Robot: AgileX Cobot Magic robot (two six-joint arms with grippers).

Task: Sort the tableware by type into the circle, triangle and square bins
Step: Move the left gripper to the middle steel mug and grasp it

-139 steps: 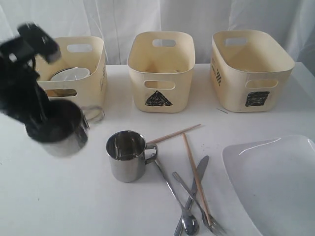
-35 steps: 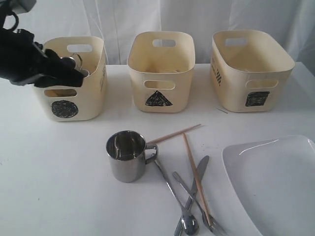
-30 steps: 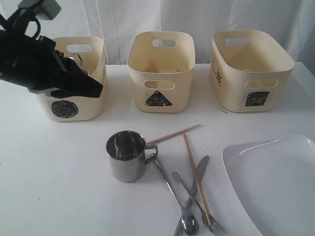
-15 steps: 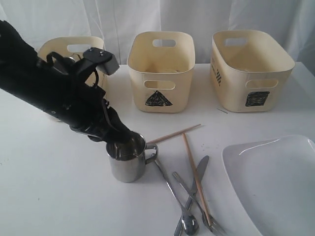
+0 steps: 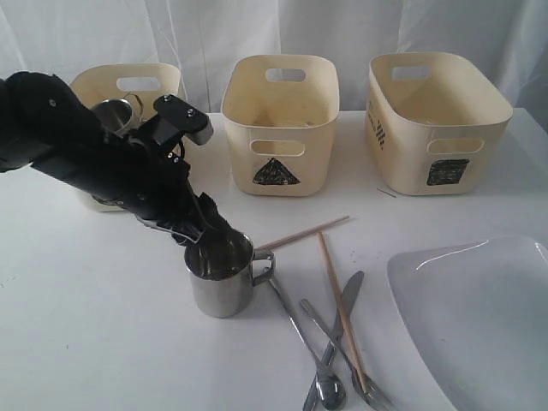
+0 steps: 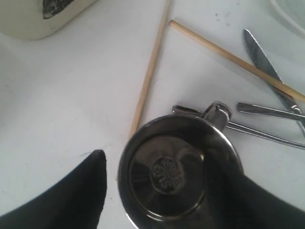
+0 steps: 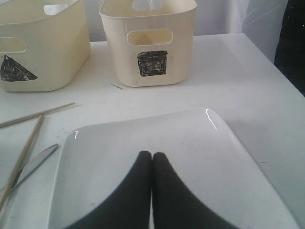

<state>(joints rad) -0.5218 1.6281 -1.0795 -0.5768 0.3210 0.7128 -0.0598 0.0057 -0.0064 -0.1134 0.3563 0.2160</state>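
A steel mug point(image 5: 220, 276) stands upright on the table, handle toward the cutlery. My left gripper point(image 5: 211, 241) is right over its rim, open. In the left wrist view the mug point(image 6: 171, 176) lies between the jaws of the left gripper point(image 6: 162, 167): one finger stands clear beside it, the other overlaps the rim near the handle. Another steel mug point(image 5: 116, 112) sits in the circle bin point(image 5: 163, 79), whose mark my arm hides. My right gripper point(image 7: 152, 155) is shut and empty, over the white plate point(image 7: 190, 143); it is outside the exterior view.
The triangle bin point(image 5: 280, 128) and square bin point(image 5: 437, 120) stand along the back. Two chopsticks point(image 5: 301, 232), a knife point(image 5: 342, 304), a spoon point(image 5: 329, 390) and a fork point(image 5: 370, 396) lie crossed to the right of the mug. The plate point(image 5: 479, 317) fills the front right corner.
My left arm swung from the circle bin down to the mug on the table. Its jaws have spread wider in the last half second. The right gripper has not moved.
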